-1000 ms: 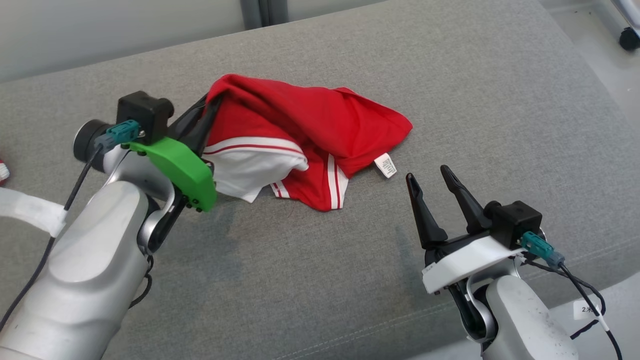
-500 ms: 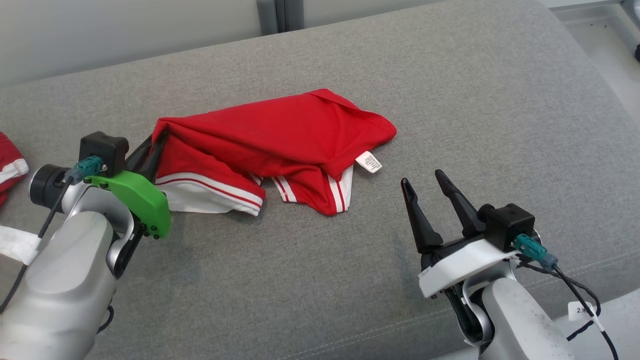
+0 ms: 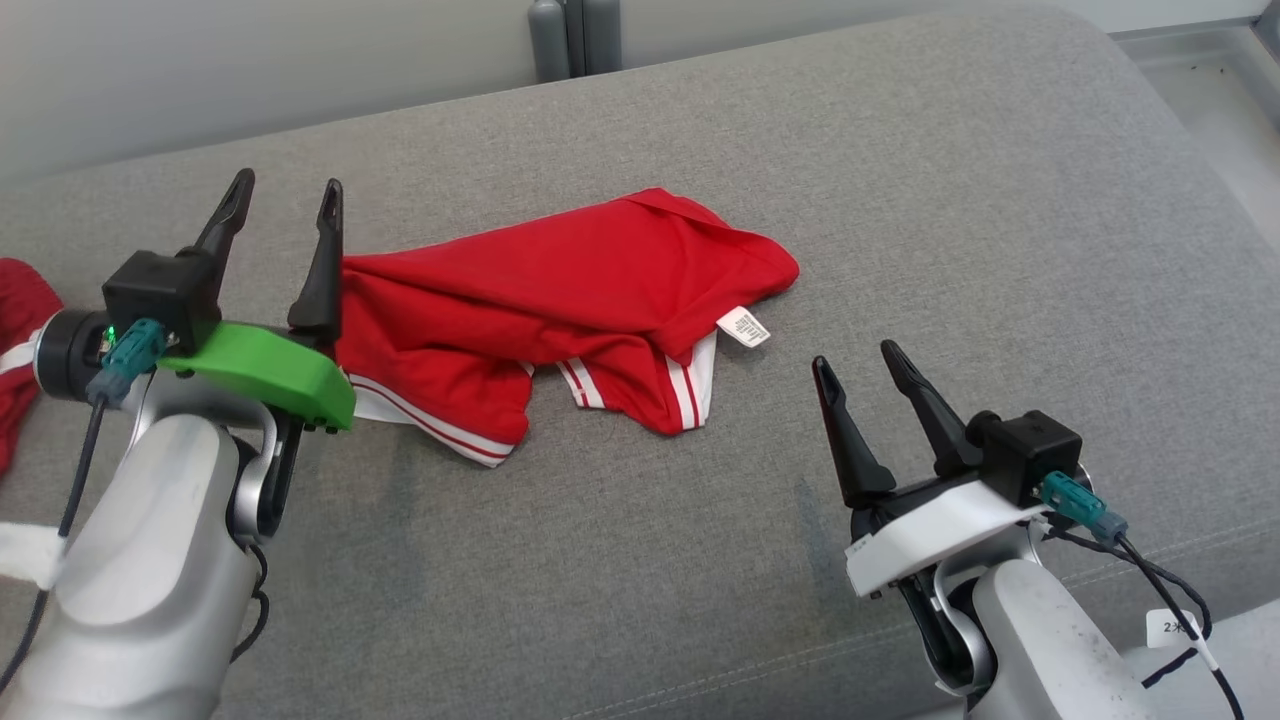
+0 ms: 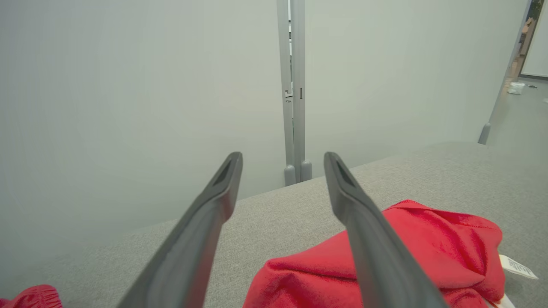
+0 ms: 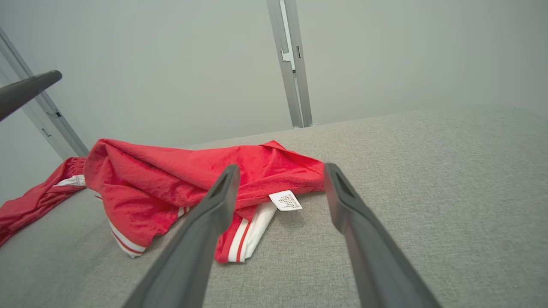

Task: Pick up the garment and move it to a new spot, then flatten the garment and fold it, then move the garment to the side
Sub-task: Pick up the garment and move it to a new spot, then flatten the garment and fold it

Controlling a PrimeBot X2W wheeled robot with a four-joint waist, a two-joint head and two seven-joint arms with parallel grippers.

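Red cloth with white stripes: the garment [image 3: 560,280] lies crumpled on the grey sofa seat [image 3: 600,560], not yet flat. Left jaws: wide open, holding nothing, tips raised. The garment's bunched end sits just beside and below their inner finger; I cannot tell whether it touches. Right jaws: wide open, empty, with the garment ahead of the tips and apart from them. The white label [image 3: 744,327] lies ahead of the gap between them. The long axis runs from the inner side of the left jaws across to the space ahead of the right jaws. The label end points towards the right jaws, and the striped hems face back towards both. Risks, judged: the cloth is doubled over itself, so a pinch at either end may catch several layers, or the top layer alone, and the piece would then drag instead of spreading. The left inner finger is close enough to snag the bunched end if that arm swings. A second red garment [image 3: 15,330] lies on the outer side of the left jaws and could get caught up.
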